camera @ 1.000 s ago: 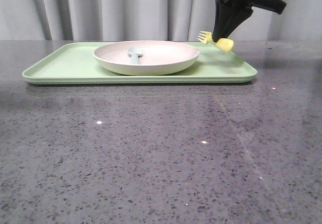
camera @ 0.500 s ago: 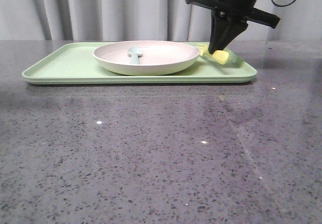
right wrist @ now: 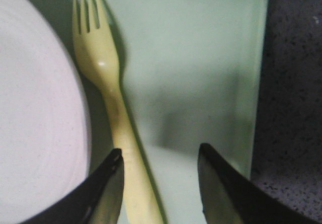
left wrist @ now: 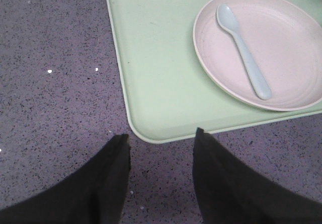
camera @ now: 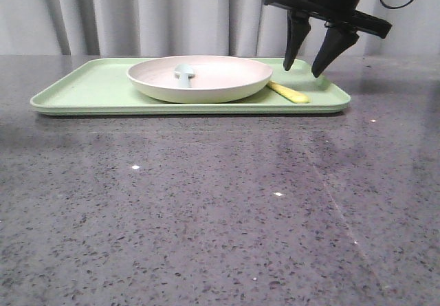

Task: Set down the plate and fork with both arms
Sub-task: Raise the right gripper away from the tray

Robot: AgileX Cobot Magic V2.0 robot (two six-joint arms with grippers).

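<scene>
Plate and fork are both down on the tray, so the task looks all but finished!

The fork (camera: 289, 93) lies just beside the plate (camera: 199, 78) on the tray (camera: 82, 86); right gripper (camera: 305, 66) hangs spread and empty above it, left gripper (left wrist: 160, 144) likewise parted and empty, off the tray's edge.

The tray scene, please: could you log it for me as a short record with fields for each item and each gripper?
tray: light green, flat on the dark speckled table
plate: cream-pink, on the tray
spoon: pale blue, lying in the plate
fork: yellow, flat on the tray beside the plate, on its right in the front view
right gripper: open, above the fork, not holding it
left gripper: open, empty, by the tray's corner
</scene>
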